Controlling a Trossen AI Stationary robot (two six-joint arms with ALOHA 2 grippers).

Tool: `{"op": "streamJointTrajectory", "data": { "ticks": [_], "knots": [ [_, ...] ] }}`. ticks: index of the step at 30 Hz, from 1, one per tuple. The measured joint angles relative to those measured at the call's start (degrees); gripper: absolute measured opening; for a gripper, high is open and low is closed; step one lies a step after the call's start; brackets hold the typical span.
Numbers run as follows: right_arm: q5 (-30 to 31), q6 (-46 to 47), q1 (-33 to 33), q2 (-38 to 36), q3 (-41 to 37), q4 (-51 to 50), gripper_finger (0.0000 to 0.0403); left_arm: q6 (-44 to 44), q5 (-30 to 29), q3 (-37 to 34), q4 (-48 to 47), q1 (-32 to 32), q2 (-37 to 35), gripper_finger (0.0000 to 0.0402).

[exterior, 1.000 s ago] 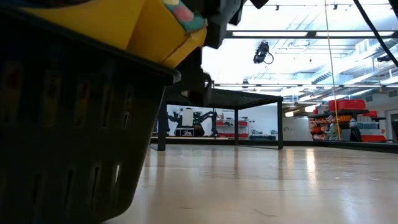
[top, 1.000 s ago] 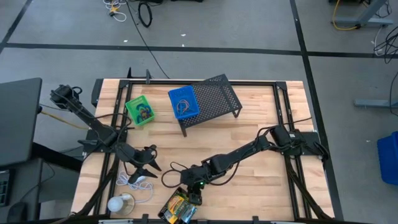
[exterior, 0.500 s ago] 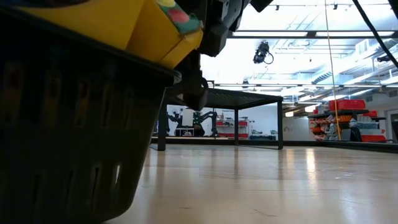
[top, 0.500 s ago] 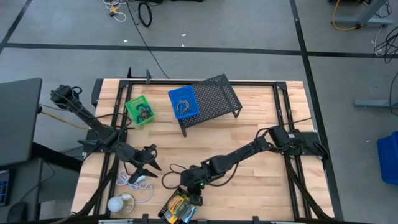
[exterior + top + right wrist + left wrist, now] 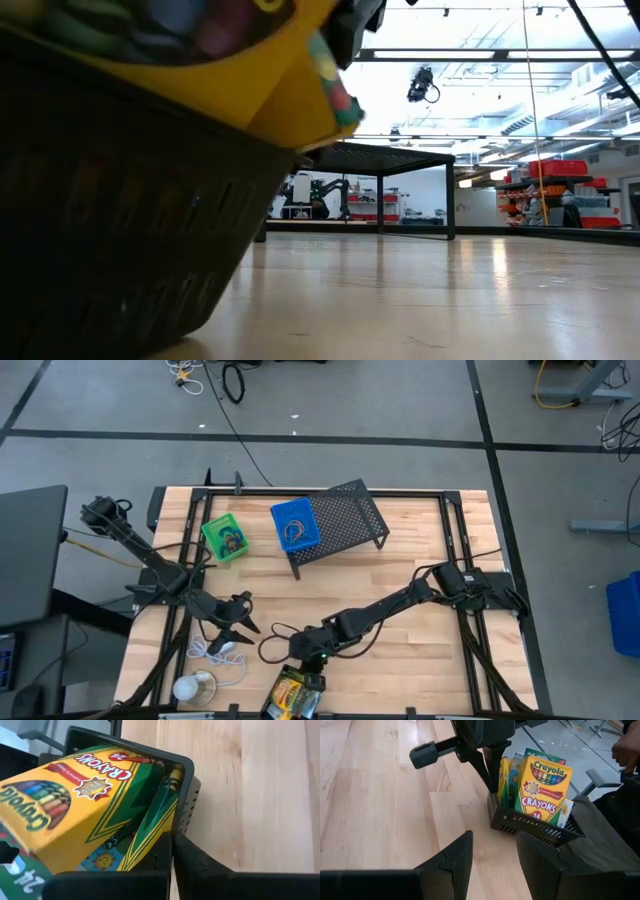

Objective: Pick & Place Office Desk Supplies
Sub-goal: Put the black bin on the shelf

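I see the right gripper (image 5: 303,658) clamped on the black tray's (image 5: 530,826) rim beside the crayon boxes (image 5: 540,785). My left gripper (image 5: 243,618) stands part open, holding nothing.

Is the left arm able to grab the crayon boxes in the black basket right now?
Probably not easily: the right gripper, shut on the black basket, stands between the open left gripper and the crayon boxes.
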Motion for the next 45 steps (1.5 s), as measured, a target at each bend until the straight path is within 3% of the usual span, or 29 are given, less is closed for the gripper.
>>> {"op": "streamJointTrajectory", "data": {
  "ticks": [12, 21, 31, 40, 45],
  "knots": [
    [-2.16, 2.88, -3.50, 0.22, 7.15, -17.26, 0.0001, 0.00, 0.20, 0.00, 0.02, -0.07, 0.00, 0.0162],
    [-2.26, -3.26, -7.83, 0.12, 7.32, -28.64, 0.0001, 0.79, 1.55, 0.00, 0.02, -0.07, 0.00, 0.0162],
    [7.78, -11.14, -13.92, -1.29, 7.47, -40.83, 0.0000, 1.70, 1.55, 0.00, 0.05, -0.07, 0.00, 0.0162],
    [15.26, -14.07, -18.79, -1.38, 7.45, -43.27, 0.0001, 1.66, 1.55, 0.00, 0.43, -0.07, 0.00, 0.0162],
    [15.88, -14.07, -19.32, -1.51, 7.34, -43.14, 0.0030, 2.00, 1.55, 0.00, 1.09, -0.07, 0.00, 0.0162]
  ]
}}
